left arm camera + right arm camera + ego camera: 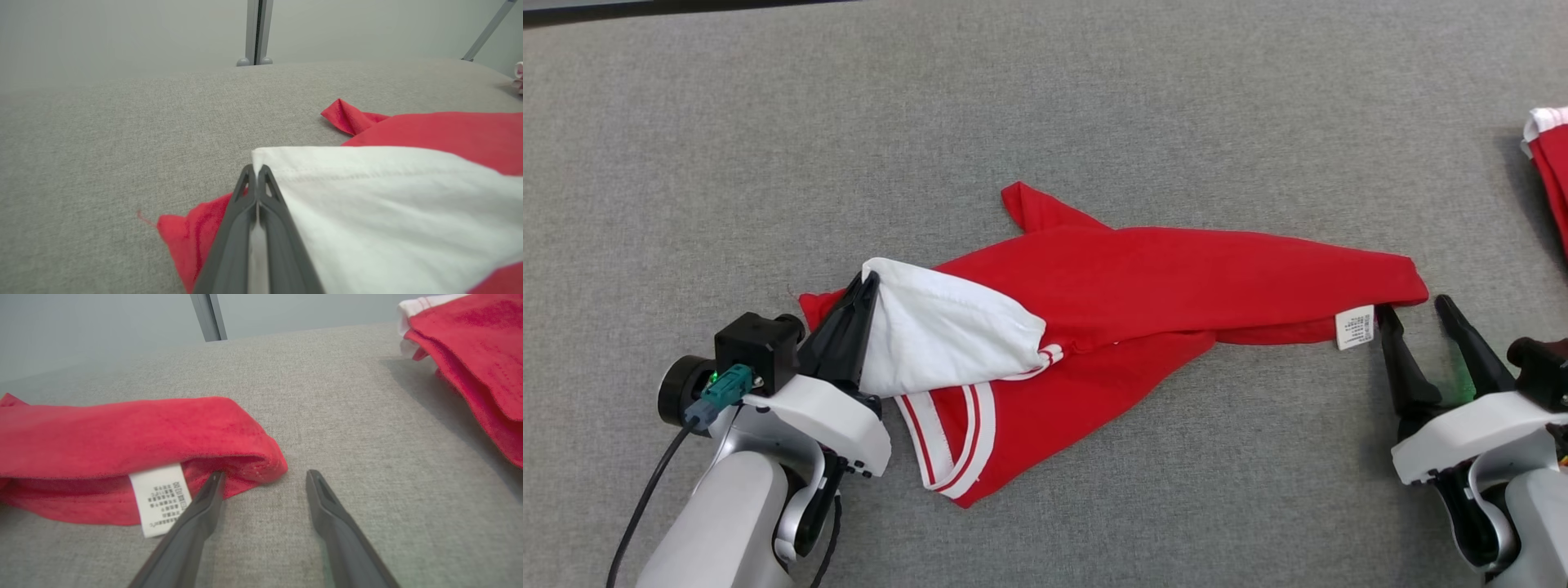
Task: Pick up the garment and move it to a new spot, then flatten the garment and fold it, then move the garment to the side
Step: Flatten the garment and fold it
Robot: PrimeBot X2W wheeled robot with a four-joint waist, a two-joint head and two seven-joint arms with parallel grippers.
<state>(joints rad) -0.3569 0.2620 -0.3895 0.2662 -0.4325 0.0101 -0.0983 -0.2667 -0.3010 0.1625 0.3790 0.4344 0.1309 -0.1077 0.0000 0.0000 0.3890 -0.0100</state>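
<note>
The garment (1143,286) is red with white striped trim and a white panel (939,331), and lies crumpled across the middle of the grey surface. My left gripper (867,282) is shut on the corner of that white panel (367,196) at the garment's left end; in the left wrist view its fingers (261,212) press together on the white edge. At the garment's right end my right gripper (1417,310) stands open, just beside the red corner (245,457) with the white care label (163,498). Its left fingertip (214,479) touches the red cloth.
Another red cloth with a white edge (1550,163) lies at the far right of the grey surface (1045,98); it also appears in the right wrist view (474,355). Metal posts (256,32) stand beyond the far edge.
</note>
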